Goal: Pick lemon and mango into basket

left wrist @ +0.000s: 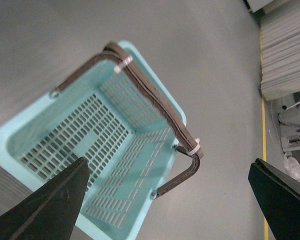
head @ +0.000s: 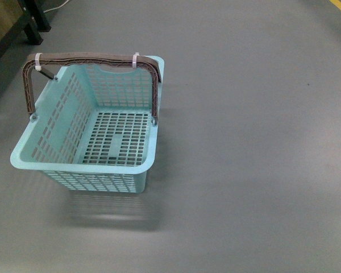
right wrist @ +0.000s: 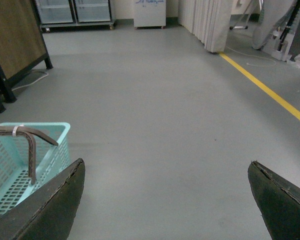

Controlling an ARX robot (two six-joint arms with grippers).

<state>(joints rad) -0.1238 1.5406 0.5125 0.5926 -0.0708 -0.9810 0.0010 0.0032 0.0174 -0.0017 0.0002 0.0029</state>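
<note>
Two hands open wide, one basket on the floor

Grey floor [head: 244,142] carries the turquoise basket [head: 55,126], left of centre in the front view. The left hand [left wrist: 169,165] hangs above it, and the right hand [right wrist: 166,162] is near it. Both are spread wide, gripping nothing. Brown handles [head: 85,58] arch over its far end, bound with white zip ties [head: 136,60].

The turquoise slotted basket [head: 91,182] sits upright on the grey floor [head: 244,142], its brown handles [head: 85,57] raised together, zip-tied at both corners
</note>
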